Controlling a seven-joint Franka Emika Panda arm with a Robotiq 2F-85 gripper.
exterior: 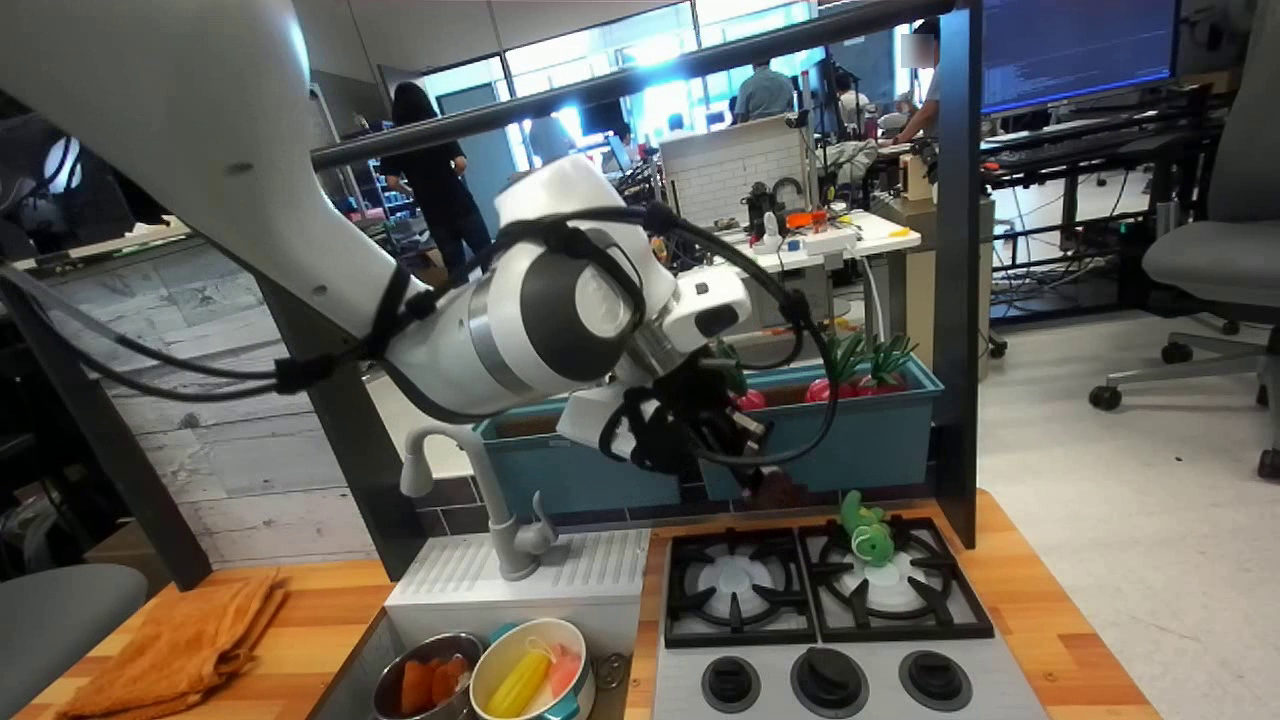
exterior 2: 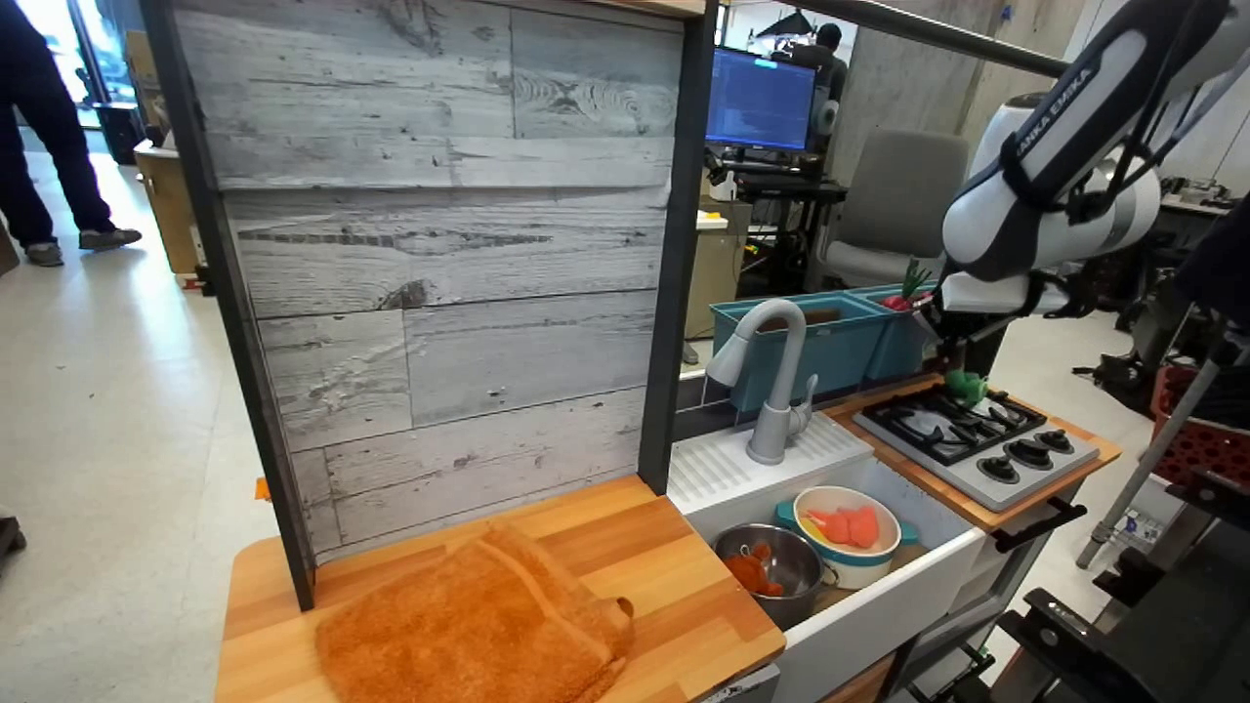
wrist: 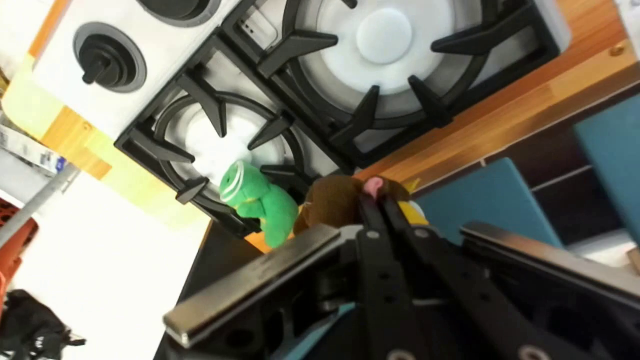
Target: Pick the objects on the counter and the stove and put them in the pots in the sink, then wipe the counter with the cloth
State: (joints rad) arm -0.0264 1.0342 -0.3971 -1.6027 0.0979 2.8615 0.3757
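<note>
Gripper (wrist: 379, 201): nearly closed, pinching brown plush toy (wrist: 332, 200) (rounded, soft-looking) | green toy (wrist: 272, 200): plump, on spoked black grate (wrist: 206, 102)

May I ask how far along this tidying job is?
Done: orange toys sit in the metal pot, a yellow toy in the cream pot. In hand: the gripper pinches a brown toy. Left: the green toy on the stove and, apparently, wiping; the cloth lies on the counter.
</note>
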